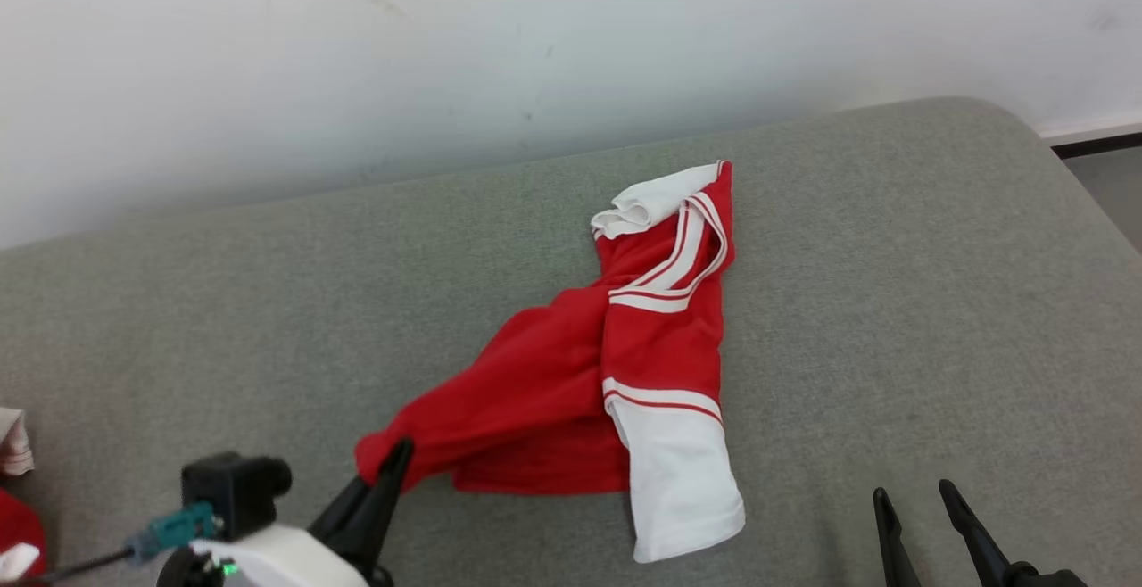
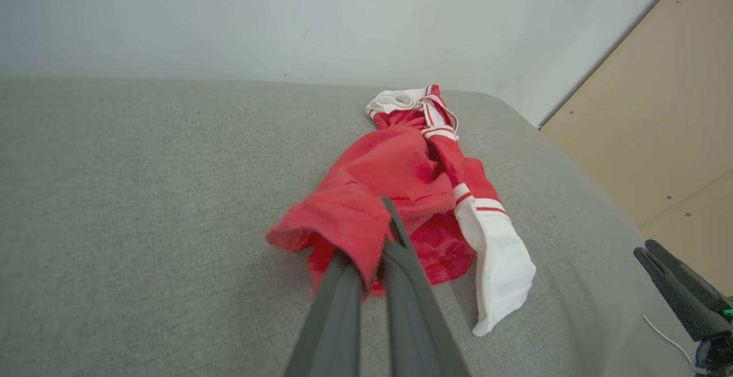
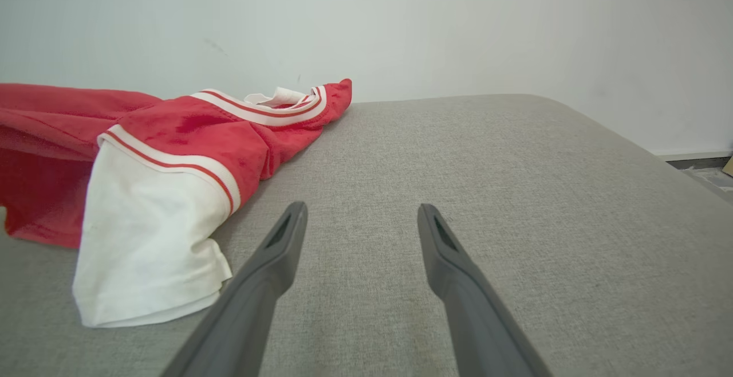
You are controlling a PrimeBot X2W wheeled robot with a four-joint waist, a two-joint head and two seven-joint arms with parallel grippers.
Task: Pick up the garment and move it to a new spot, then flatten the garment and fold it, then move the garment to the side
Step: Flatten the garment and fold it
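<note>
Garment point(image 1: 553, 382) on cushion point(image 1: 892, 301); left tool point(image 1: 397, 455) at near-left corner.

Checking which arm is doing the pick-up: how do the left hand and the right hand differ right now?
The left hand is shut, pinching the garment's red corner; the right hand is open and empty. The left hand touches the cloth; the right hand sits apart from it, over bare grey cushion. Both have long dark fingers.
</note>
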